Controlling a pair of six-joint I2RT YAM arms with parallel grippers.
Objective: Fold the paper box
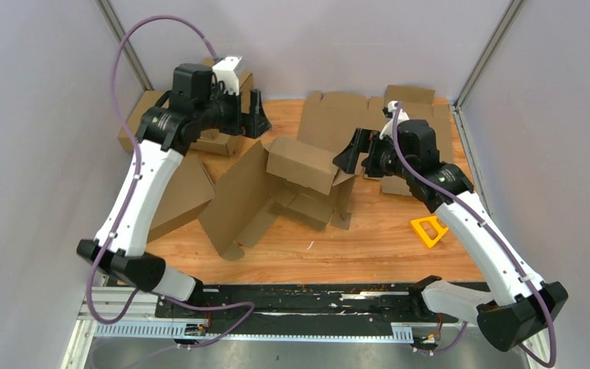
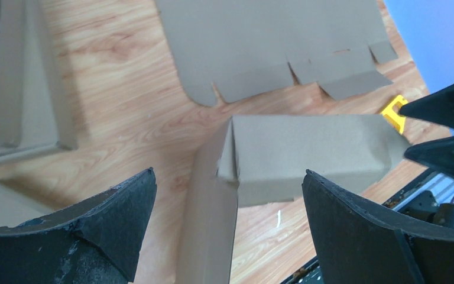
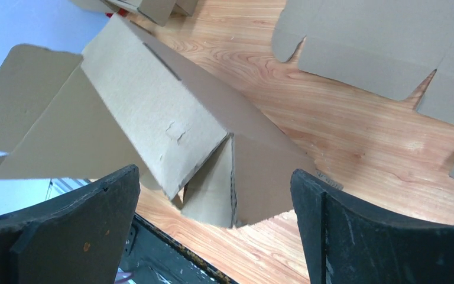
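Our right gripper (image 1: 351,157) gapes wide and empty just beside the half-folded paper box (image 1: 299,165), which stands mid-tabletop (image 1: 369,246) with one large flap raised. Our left gripper (image 1: 255,115), equally wide and empty, hangs behind it near other cardboard boxes (image 1: 140,115).

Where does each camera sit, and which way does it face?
Top external: above and behind, looking down on the table; left arm and right arm show whole.
Left wrist: on the left arm, looking past the open left gripper at the paper box.
Right wrist: likewise, through the open right gripper, from the opposite side.
Shared: all see the paper box.
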